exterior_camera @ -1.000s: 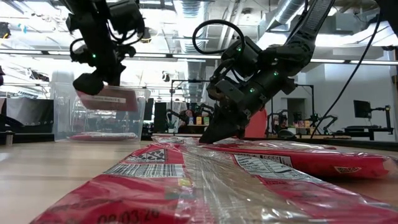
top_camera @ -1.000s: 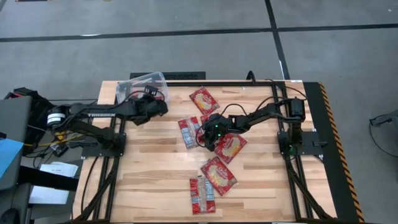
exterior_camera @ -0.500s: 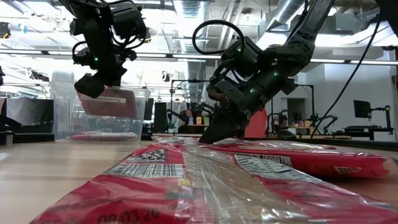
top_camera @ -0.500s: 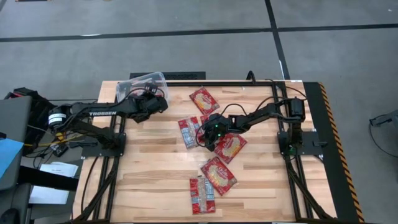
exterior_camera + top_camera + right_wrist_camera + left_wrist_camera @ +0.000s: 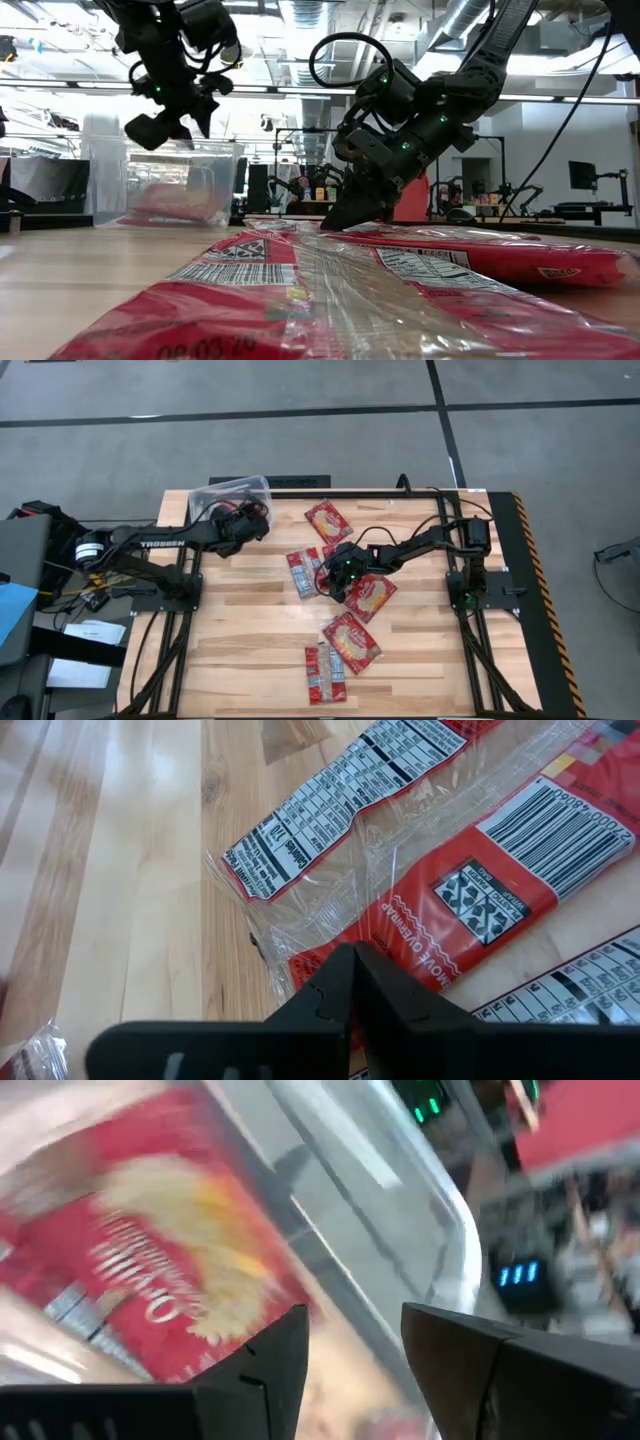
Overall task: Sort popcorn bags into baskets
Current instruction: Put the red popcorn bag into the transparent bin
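**Mia:** From up high, what do you see?

**Ben:** The left gripper [image 5: 243, 518] is over the clear tub [image 5: 215, 496] at the far left corner of the wooden table [image 5: 250, 610]. The right gripper [image 5: 330, 582] is low in the middle, among the red popcorn bags [image 5: 350, 640]. One bag [image 5: 328, 520] lies alone near the far edge.

**Mia:** And from table height?

**Ben:** The left gripper [image 5: 172, 124] hangs above the tub [image 5: 165, 180] with its fingers spread and nothing in them. A red bag [image 5: 170, 205] lies inside the tub. The right gripper [image 5: 345, 215] has its tips pressed down on a flat bag [image 5: 470, 250].

**Mia:** The left wrist view?

**Ben:** Two dark fingers [image 5: 265, 1370] stand apart. Past them is a red and yellow bag [image 5: 170, 1270] inside the tub's smooth, round-cornered walls [image 5: 440, 1200].

**Mia:** The right wrist view?

**Ben:** The fingers [image 5: 345, 990] are pinched together at the edge of a shiny, crinkly bag [image 5: 440, 910] with a clear seam.

**Mia:** What could go wrong?

**Ben:** I think that slippery seam could slide out when lifted. Bags lie touching each other, so one could drag along. The light tub might get bumped, too.
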Controlling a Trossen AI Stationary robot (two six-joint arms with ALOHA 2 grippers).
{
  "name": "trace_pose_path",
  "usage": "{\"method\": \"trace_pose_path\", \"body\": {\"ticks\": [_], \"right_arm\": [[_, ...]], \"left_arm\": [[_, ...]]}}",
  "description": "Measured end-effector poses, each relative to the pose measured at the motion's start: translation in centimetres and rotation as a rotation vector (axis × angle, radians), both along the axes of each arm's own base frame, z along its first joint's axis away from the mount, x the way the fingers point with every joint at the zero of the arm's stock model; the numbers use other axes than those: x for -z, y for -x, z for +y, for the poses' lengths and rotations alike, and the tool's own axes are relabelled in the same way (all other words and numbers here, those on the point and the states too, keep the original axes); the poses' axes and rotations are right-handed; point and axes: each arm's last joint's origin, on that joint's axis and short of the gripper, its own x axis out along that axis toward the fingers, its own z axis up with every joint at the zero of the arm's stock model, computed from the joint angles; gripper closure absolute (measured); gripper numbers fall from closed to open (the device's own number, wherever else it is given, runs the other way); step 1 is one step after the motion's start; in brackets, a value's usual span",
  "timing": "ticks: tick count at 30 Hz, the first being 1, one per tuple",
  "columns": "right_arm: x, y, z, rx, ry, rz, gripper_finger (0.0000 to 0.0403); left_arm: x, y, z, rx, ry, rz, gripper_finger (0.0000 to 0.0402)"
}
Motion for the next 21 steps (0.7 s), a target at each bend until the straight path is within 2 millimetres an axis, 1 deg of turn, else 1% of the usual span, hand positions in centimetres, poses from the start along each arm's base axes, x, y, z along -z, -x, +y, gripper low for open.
{"method": "trace_pose_path", "body": {"ticks": [6, 8, 10, 11, 15, 16, 18, 20, 21], "right_arm": [[0.0, 0.0, 0.0, 0.0, 0.0, 0.0, 0.0369], [0.0, 0.0, 0.0, 0.0, 0.0, 0.0, 0.0372], [-0.1, 0.0, 0.0, -0.006, -0.008, 0.0, 0.0373], [-0.3, 0.2, -0.1, -0.013, -0.019, 0.007, 0.0373], [-1.7, 1.1, -0.8, -0.011, -0.049, 0.04, 0.0369], [-2.2, 1.4, -1.1, -0.003, -0.052, 0.046, 0.0368], [-3.5, 1.9, -1.6, 0.016, -0.047, 0.032, 0.0368], [-4.8, 2.0, -2.0, 0.038, -0.029, -0.01, 0.0373], [-5.4, 2.2, -2.2, 0.046, -0.023, -0.024, 0.0376]], "left_arm": [[-1.9, 0.1, 0.5, 0.1, -0.058, 0.022, 0.026], [-2.6, -0.1, 0.7, 0.194, -0.074, 0.043, 0.0265], [-3.4, -0.5, 0.8, 0.383, -0.106, 0.107, 0.027], [-3.9, -0.8, 0.7, 0.505, -0.134, 0.122, 0.0272], [-5.9, -1.5, -0.4, 0.981, -0.271, 0.04, 0.0275], [-6.1, -1.6, -0.8, 1.07, -0.266, 0.007, 0.0276], [-5.7, -1.5, -2.0, 1.192, -0.174, -0.017, 0.0276], [-4.6, -1.4, -3.5, 1.243, -0.044, 0.032, 0.0276], [-4.0, -1.4, -4.4, 1.238, 0.012, 0.069, 0.0276]]}}
